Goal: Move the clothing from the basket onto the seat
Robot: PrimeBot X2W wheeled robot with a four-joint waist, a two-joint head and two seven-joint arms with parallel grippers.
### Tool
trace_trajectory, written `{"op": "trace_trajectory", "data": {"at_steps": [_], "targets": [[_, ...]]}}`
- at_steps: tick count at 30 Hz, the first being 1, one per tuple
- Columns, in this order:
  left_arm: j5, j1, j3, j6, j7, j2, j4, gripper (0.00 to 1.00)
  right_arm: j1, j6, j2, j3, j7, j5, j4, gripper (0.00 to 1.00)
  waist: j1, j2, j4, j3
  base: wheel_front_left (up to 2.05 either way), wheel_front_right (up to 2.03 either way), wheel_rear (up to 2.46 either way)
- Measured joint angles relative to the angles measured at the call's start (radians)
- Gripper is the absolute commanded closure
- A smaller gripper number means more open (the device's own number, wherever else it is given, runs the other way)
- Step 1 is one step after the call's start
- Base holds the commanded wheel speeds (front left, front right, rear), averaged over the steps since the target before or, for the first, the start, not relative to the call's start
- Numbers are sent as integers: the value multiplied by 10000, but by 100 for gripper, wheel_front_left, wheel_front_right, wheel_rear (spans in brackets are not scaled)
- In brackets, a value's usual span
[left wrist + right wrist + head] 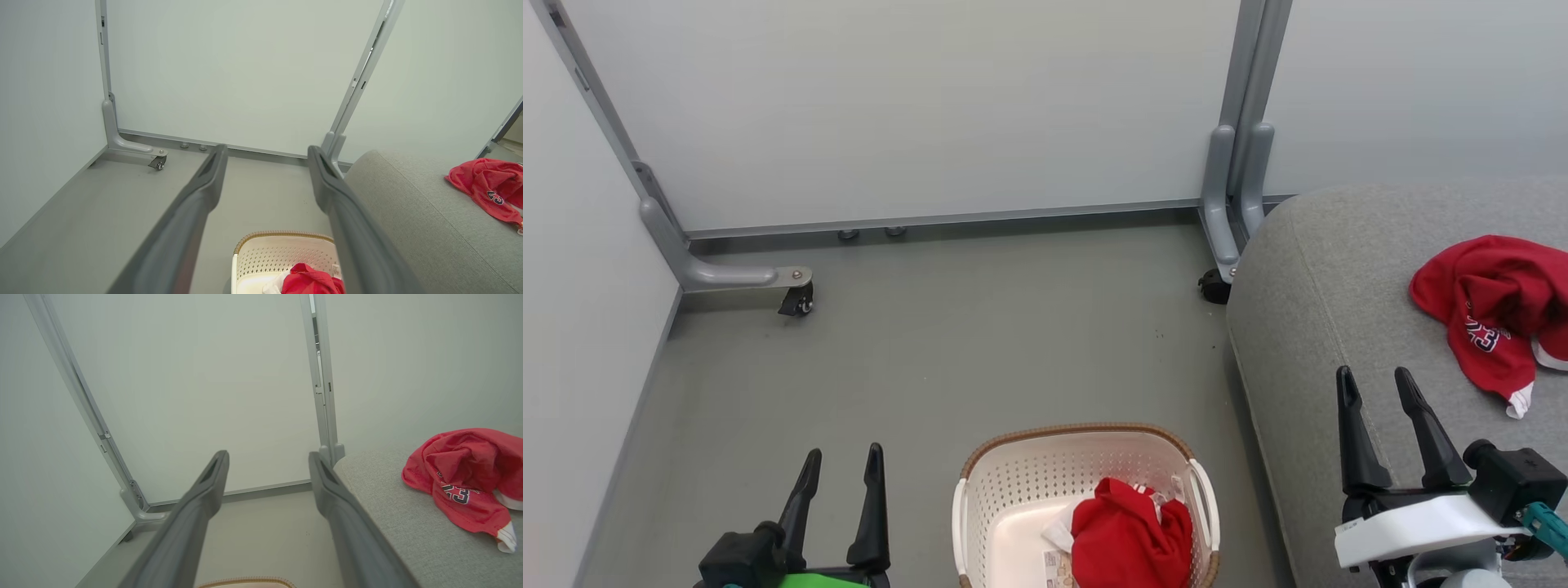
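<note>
Halfway: one garment lies on the seat, the other garment in the basket, left pincer and right pincer gaping empty.

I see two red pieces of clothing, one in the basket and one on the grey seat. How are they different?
The seat garment lies sprawled on the grey seat; the basket garment sits bunched in the white basket. The seat garment shows the number 23; the basket garment shows no number from here. Both are bright red with white trim.
</note>
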Motion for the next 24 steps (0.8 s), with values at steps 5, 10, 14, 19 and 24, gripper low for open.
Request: {"op": "trace_trajectory", "data": {"at_steps": [5, 10, 14, 19, 24], "targets": [[2, 0, 0, 44, 0, 0, -71, 0, -1, 0, 59, -8, 0, 0, 58, 0, 0, 0, 6, 68, 0, 0, 0], [4, 0, -13, 44, 0, 0, -54, 0, -5, 0, 82, -29, 0, 2, 86, 0, 0, 0, -58, 101, 0, 0, 0], [4, 0, -19, 44, 0, 0, -10, 0, -7, 0, 94, -38, 0, 2, 107, 0, 0, 0, -116, 106, 0, 0, 0], [4, 1, -33, 44, 0, 0, 69, 0, -12, 0, 100, -52, 0, 4, 123, 0, 0, 0, -167, 112, 0, 0, 0], [4, 0, -48, 44, 0, 0, 115, 0, -27, 0, 102, -61, 0, 6, 155, 0, 0, 0, -174, 134, 0, 0, 0]]}}
